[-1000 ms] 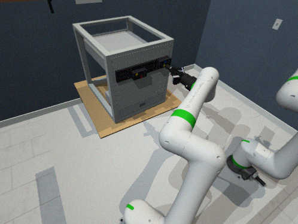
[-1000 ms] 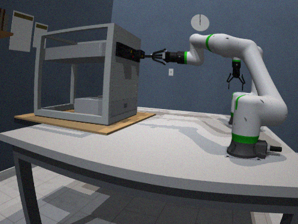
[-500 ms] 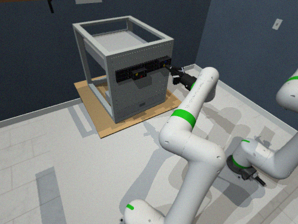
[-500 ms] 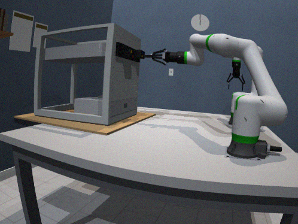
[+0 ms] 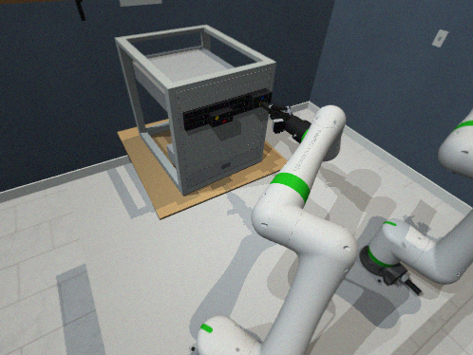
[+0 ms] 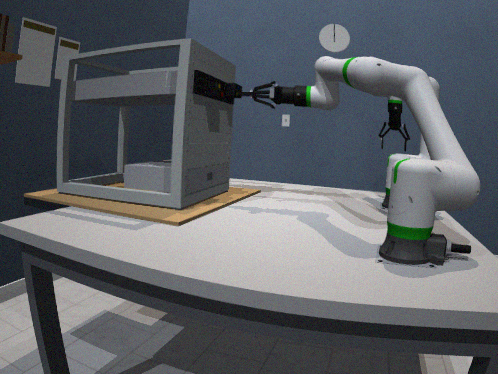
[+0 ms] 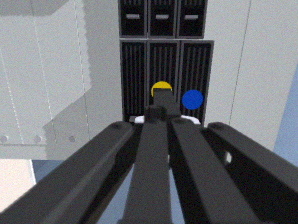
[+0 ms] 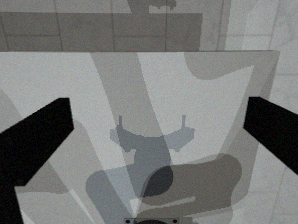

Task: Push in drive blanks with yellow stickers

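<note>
The grey rack (image 5: 223, 152) (image 6: 205, 150) stands upright on a wooden board, with a black row of drive blanks across its front. A yellow-stickered blank (image 7: 162, 62) sits beside a blue-stickered blank (image 7: 195, 65); this end group stands out from the row. Another yellow sticker (image 5: 217, 118) (image 6: 219, 86) and a red sticker (image 5: 224, 121) show on a protruding group nearer the middle. My left gripper (image 5: 264, 104) (image 6: 242, 93) (image 7: 161, 102) is shut and empty, its tips at the lower part of the yellow-stickered end blank; contact is unclear. My right gripper (image 6: 395, 144) (image 8: 158, 113) is open and empty, far from the rack.
The wooden board (image 5: 166, 209) (image 6: 165, 218) extends past the rack's base. The right arm (image 5: 446, 256) stands beside the left arm (image 5: 304, 233), on the side away from the exterior camera. Walls stand behind the rack and at its side.
</note>
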`<state>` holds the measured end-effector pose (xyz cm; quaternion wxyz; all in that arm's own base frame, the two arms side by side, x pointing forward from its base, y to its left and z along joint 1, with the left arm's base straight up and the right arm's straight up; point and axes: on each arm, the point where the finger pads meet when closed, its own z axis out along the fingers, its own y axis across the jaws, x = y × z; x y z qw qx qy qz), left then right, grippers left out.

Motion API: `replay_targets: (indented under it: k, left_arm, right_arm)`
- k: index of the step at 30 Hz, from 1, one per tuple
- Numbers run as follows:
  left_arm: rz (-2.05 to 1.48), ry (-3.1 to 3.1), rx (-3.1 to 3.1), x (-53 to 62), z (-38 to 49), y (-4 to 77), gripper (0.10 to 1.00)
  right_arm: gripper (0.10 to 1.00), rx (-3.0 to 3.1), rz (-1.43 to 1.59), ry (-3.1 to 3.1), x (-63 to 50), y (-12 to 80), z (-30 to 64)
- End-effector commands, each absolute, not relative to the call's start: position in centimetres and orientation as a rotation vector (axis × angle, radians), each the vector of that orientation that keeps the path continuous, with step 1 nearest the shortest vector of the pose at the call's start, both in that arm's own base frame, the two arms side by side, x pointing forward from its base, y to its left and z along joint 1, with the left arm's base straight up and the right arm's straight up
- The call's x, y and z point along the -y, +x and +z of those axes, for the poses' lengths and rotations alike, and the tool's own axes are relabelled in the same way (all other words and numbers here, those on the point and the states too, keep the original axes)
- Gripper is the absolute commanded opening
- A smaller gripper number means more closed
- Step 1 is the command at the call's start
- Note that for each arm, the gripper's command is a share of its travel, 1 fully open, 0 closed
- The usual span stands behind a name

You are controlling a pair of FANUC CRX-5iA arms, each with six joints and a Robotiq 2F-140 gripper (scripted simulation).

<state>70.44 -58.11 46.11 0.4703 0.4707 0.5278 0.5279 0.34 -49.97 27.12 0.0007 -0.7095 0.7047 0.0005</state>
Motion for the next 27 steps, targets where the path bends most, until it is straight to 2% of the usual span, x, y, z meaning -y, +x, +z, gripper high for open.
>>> replay_targets:
  k: [1, 27]
  left_arm:
    - [1.292, 1.151, -1.293, 58.05, 46.34, 70.71, 0.099]
    - [1.292, 1.151, -1.293, 57.93, 46.34, 71.71, 0.099]
  right_arm:
    - [1.0, -2.214, 0.0, -2.229, 50.0, 0.33, 27.2]
    - [1.0, -2.214, 0.0, -2.229, 50.0, 0.33, 27.2]
